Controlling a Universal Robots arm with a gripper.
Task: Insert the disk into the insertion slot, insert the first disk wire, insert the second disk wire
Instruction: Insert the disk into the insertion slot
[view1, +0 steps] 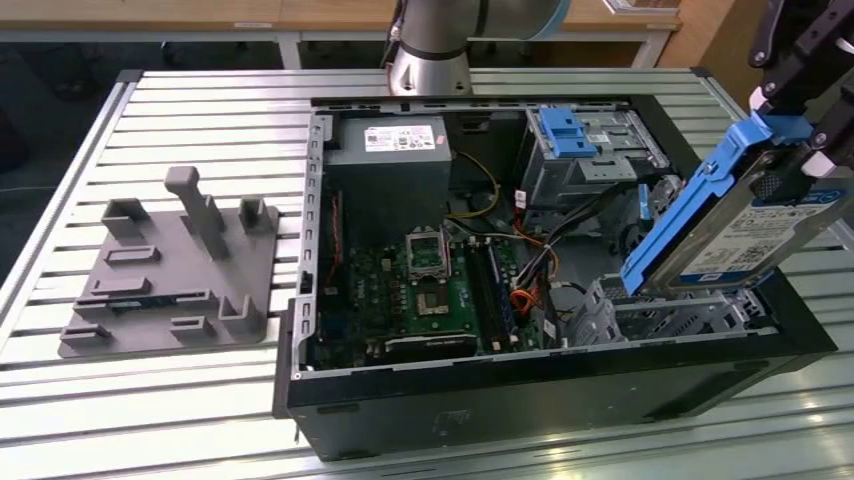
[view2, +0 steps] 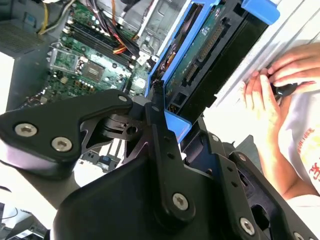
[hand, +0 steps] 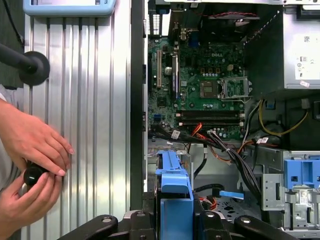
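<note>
The disk (view1: 731, 225), a silver drive with a white label in a blue carrier, hangs steeply tilted over the case's front right corner. My gripper (view1: 795, 132) is shut on the carrier's upper end. In both wrist views the black fingers (view2: 157, 100) clamp the blue carrier (hand: 176, 192). The disk's lower end reaches the open top of the insertion slot (view1: 687, 318), a perforated silver bay. A cable with a blue tab, one of the disk wires, lies loose near the drive bays. I cannot tell which cable is the second disk wire.
The open case (view1: 534, 390) lies on a slatted metal table (view1: 200, 120). A taller bay with a blue latch (view1: 577, 135) stands behind the slot. A grey fixture (view1: 174, 270) sits at the exterior view's left. A person's hands (hand: 35, 155) rest beside the case on a black knob.
</note>
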